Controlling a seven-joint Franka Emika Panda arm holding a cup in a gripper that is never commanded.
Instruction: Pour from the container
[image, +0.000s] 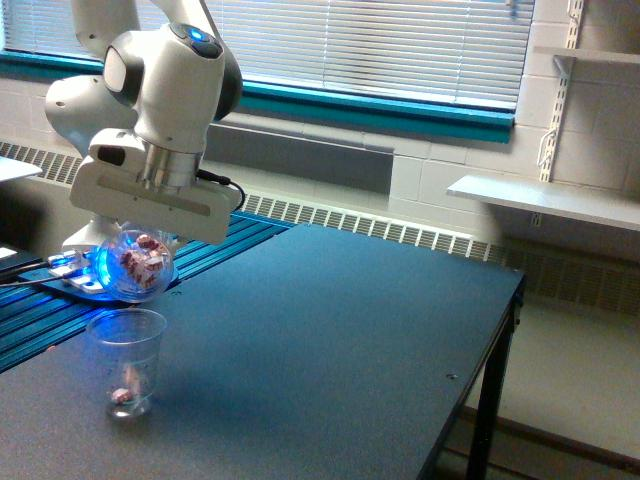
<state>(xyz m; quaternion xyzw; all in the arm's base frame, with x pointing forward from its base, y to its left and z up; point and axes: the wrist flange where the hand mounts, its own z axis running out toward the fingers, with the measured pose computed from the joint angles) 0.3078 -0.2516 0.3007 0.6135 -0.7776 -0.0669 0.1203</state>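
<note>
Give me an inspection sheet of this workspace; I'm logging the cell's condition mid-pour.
Surface: dark table, flat, no spills visible.
Job's things: rounded clear container tilted above the table, pink-white pieces inside; taller clear cup upright beneath it, a few pieces at its bottom.
Clutter: nothing seen.
Grippers: gripper holds the container; fingers mostly hidden behind the container and the gripper body.
Cables: black cable looping at the wrist; dark cables near the blue-lit arm base.
Surroundings: window blinds, teal sill, radiator grille, white wall shelves at the exterior view's right.
</note>
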